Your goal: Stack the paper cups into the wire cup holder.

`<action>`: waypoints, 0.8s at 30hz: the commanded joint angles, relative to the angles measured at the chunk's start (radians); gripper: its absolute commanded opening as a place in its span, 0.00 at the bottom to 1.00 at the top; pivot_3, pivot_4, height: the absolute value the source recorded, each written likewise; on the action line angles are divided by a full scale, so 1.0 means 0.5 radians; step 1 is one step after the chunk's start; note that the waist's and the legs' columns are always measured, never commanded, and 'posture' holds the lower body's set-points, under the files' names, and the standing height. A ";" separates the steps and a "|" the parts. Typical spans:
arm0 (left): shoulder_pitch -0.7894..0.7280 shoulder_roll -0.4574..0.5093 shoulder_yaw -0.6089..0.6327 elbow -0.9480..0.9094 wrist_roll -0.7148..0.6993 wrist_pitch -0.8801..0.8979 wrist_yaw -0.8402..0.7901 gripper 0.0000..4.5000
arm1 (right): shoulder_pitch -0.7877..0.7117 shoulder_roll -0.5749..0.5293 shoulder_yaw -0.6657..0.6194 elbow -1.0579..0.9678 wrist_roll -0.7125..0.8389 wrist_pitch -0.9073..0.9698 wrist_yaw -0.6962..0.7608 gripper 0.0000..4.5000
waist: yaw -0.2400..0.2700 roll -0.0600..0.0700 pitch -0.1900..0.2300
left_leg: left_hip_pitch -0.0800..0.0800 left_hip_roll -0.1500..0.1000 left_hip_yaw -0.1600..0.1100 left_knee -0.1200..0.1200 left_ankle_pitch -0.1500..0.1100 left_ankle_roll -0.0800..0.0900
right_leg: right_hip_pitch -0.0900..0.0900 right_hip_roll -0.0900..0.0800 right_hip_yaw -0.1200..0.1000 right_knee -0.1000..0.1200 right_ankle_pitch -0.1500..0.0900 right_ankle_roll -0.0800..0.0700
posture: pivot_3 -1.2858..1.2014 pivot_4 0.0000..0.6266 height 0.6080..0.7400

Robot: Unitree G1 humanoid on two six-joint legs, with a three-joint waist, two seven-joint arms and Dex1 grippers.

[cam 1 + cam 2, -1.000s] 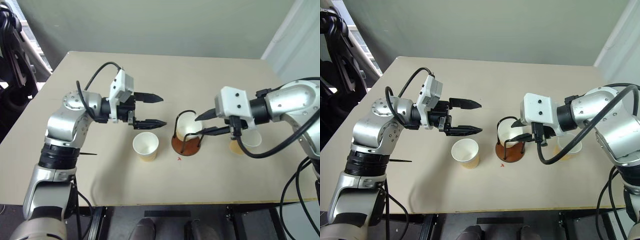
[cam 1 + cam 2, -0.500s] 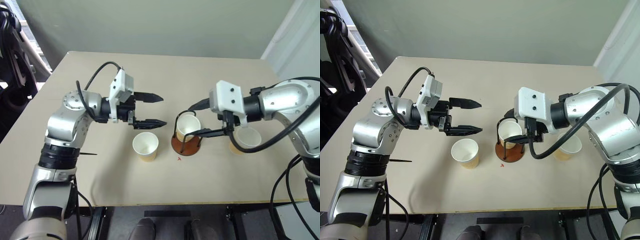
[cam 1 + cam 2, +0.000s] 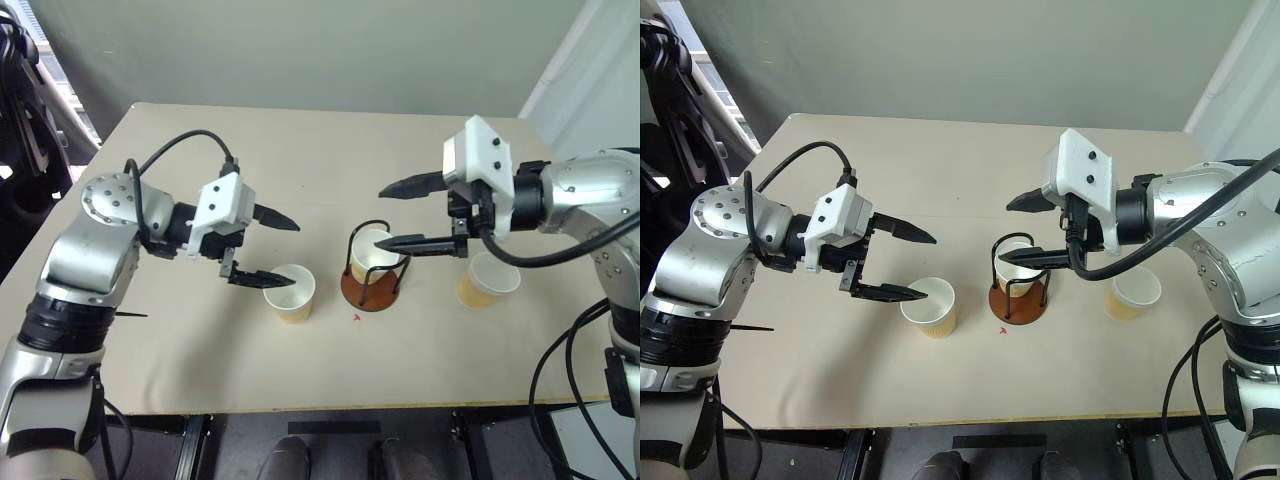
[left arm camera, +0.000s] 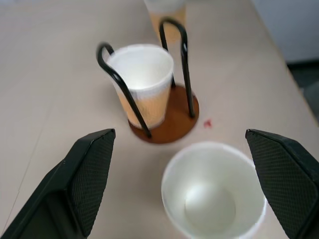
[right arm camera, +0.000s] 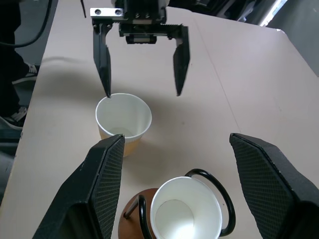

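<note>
One cup in the wire holder, two loose on the table, both my grippers wide and empty.

My left gripper [image 3: 281, 250] hangs spread wide at the loose paper cup [image 3: 290, 292] left of the wire cup holder [image 3: 372, 283], its near finger over that cup's rim, gripping nothing. My right gripper [image 3: 383, 216] is also spread wide and empty, hovering above the holder from the right side. The holder stands near the middle of the tan table [image 3: 330, 150], a cup in the holder [image 3: 377, 253] sitting upright between its black wire loops. The third cup [image 3: 488, 279] stands upright on the table to the right of the holder, under my right arm.
</note>
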 commanded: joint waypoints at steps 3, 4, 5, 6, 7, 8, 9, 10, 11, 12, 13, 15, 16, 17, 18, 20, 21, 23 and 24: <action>0.012 0.074 -0.048 -0.128 0.086 -0.144 -0.107 1.00 | -0.022 -0.028 -0.091 -0.041 0.050 -0.012 -0.043 0.75 | -0.004 0.000 0.000 | 0.000 0.000 0.000 -0.001 0.000 0.000 | 0.000 0.000 0.000 0.000 0.000 -0.001 | 0.52 0.24 1.00; 0.012 0.079 -0.064 -0.127 0.109 -0.174 -0.121 1.00 | -0.025 -0.028 -0.089 -0.038 0.053 -0.013 -0.047 0.75 | -0.004 0.000 0.000 | 0.000 0.000 0.000 -0.001 0.000 0.000 | -0.001 0.000 0.000 0.001 -0.001 -0.001 | 0.52 0.24 1.00; 0.010 0.082 -0.078 -0.129 0.128 -0.200 -0.134 1.00 | -0.024 -0.031 -0.089 -0.039 0.059 -0.010 -0.050 0.75 | -0.004 0.000 0.000 | 0.000 0.000 0.000 -0.001 0.000 0.000 | -0.001 0.000 0.000 0.001 -0.001 -0.001 | 0.52 0.24 1.00; 0.005 0.082 -0.088 -0.133 0.140 -0.217 -0.147 1.00 | -0.024 -0.033 -0.088 -0.040 0.063 -0.008 -0.052 0.75 | -0.004 0.000 0.000 | 0.000 0.000 0.000 -0.001 0.000 0.000 | -0.001 0.000 0.000 0.001 -0.001 -0.001 | 0.52 0.24 1.00; -0.002 0.083 -0.094 -0.149 0.138 -0.213 -0.164 1.00 | -0.021 -0.038 -0.090 -0.044 0.071 0.001 -0.052 0.75 | -0.005 0.000 0.000 | 0.000 0.000 0.000 -0.001 0.000 0.000 | -0.001 0.000 0.000 0.001 -0.001 -0.001 | 0.52 0.24 1.00; -0.009 0.085 -0.101 -0.162 0.135 -0.213 -0.182 1.00 | -0.019 -0.044 -0.092 -0.048 0.078 0.008 -0.051 0.75 | -0.005 0.000 0.000 | 0.000 0.000 0.000 -0.001 0.000 0.000 | -0.001 0.000 0.000 0.001 -0.001 -0.001 | 0.52 0.24 1.00; -0.015 0.092 -0.109 -0.174 0.135 -0.220 -0.204 1.00 | -0.017 -0.052 -0.095 -0.055 0.091 0.020 -0.050 0.75 | -0.005 0.000 0.000 | 0.000 0.000 0.000 -0.001 0.000 0.000 | -0.001 0.000 0.000 0.001 -0.001 -0.001 | 0.52 0.24 1.00; -0.020 0.098 -0.116 -0.178 0.140 -0.232 -0.220 1.00 | -0.014 -0.061 -0.097 -0.062 0.104 0.032 -0.049 0.75 | -0.005 0.000 0.000 | 0.000 0.000 0.000 -0.001 0.000 0.000 | -0.001 0.000 0.000 0.001 -0.001 -0.001 | 0.52 0.24 1.00; -0.025 0.105 -0.122 -0.176 0.152 -0.250 -0.234 1.00 | -0.011 -0.070 -0.100 -0.068 0.119 0.044 -0.046 0.75 | -0.005 0.000 0.000 | 0.000 0.000 0.000 -0.001 0.000 0.000 | -0.001 0.000 0.000 0.001 -0.001 -0.001 | 0.52 0.24 1.00; -0.028 0.111 -0.129 -0.171 0.164 -0.269 -0.246 1.00 | -0.006 -0.082 -0.103 -0.076 0.135 0.055 -0.040 0.75 | -0.005 0.000 0.000 | 0.000 0.000 0.000 -0.002 0.000 0.000 | -0.001 0.000 0.000 0.001 -0.001 -0.001 | 0.52 0.24 1.00; -0.032 0.119 -0.135 -0.166 0.175 -0.285 -0.262 1.00 | 0.000 -0.093 -0.108 -0.084 0.152 0.068 -0.038 0.75 | -0.005 0.000 0.000 | 0.000 0.000 0.000 -0.002 0.000 0.000 | -0.001 0.000 0.000 0.001 -0.001 -0.001 | 0.52 0.24 1.00; -0.041 0.132 -0.145 -0.155 0.189 -0.311 -0.291 1.00 | 0.015 -0.117 -0.120 -0.100 0.188 0.086 -0.031 0.75 | -0.006 0.000 0.000 | 0.000 0.000 0.000 -0.003 0.000 0.000 | -0.001 0.000 0.000 0.001 -0.001 -0.002 | 0.52 0.24 1.00; -0.046 0.135 -0.148 -0.149 0.193 -0.319 -0.300 1.00 | 0.022 -0.124 -0.128 -0.106 0.209 0.095 -0.030 0.75 | -0.006 0.000 0.000 | 0.000 0.000 0.000 -0.002 0.000 0.000 | -0.001 0.000 0.000 0.001 -0.001 -0.002 | 0.52 0.24 1.00; -0.052 0.144 -0.155 -0.149 0.188 -0.321 -0.306 1.00 | 0.031 -0.132 -0.139 -0.115 0.234 0.103 -0.026 0.75 | -0.006 0.000 0.000 | 0.000 0.000 0.000 -0.002 0.000 0.000 | -0.001 -0.001 0.000 0.002 -0.001 -0.002 | 0.52 0.24 1.00; -0.054 0.156 -0.162 -0.151 0.183 -0.326 -0.309 1.00 | 0.042 -0.140 -0.151 -0.125 0.257 0.109 -0.023 0.75 | -0.006 0.000 0.000 | 0.000 0.000 0.000 -0.002 0.000 0.000 | -0.001 -0.001 0.000 0.001 -0.001 -0.002 | 0.52 0.24 1.00; -0.053 0.186 -0.175 -0.158 0.176 -0.339 -0.311 1.00 | 0.078 -0.162 -0.176 -0.152 0.305 0.111 -0.011 0.75 | -0.007 0.000 0.000 | 0.000 0.000 0.000 -0.002 0.000 0.000 | -0.001 -0.001 0.000 0.001 -0.001 -0.002 | 0.52 0.24 1.00; -0.047 0.197 -0.178 -0.157 0.179 -0.347 -0.311 1.00 | 0.100 -0.176 -0.185 -0.164 0.320 0.111 -0.007 0.75 | -0.007 0.000 0.000 | 0.000 0.000 0.000 -0.002 0.000 0.000 | -0.001 -0.001 0.000 0.001 -0.001 -0.002 | 0.52 0.24 1.00; -0.028 0.218 -0.184 -0.147 0.196 -0.373 -0.311 1.00 | 0.134 -0.197 -0.198 -0.176 0.335 0.105 -0.010 0.75 | -0.007 0.000 0.000 | 0.000 0.000 0.000 -0.003 0.000 0.000 | -0.001 -0.001 0.000 0.002 -0.001 -0.002 | 0.52 0.24 1.00; -0.014 0.229 -0.189 -0.145 0.203 -0.388 -0.311 1.00 | 0.148 -0.208 -0.202 -0.179 0.339 0.102 -0.014 0.75 | -0.008 0.000 0.000 | 0.000 0.001 0.000 -0.003 0.000 0.000 | -0.001 -0.001 0.000 0.002 -0.001 -0.002 | 0.52 0.24 1.00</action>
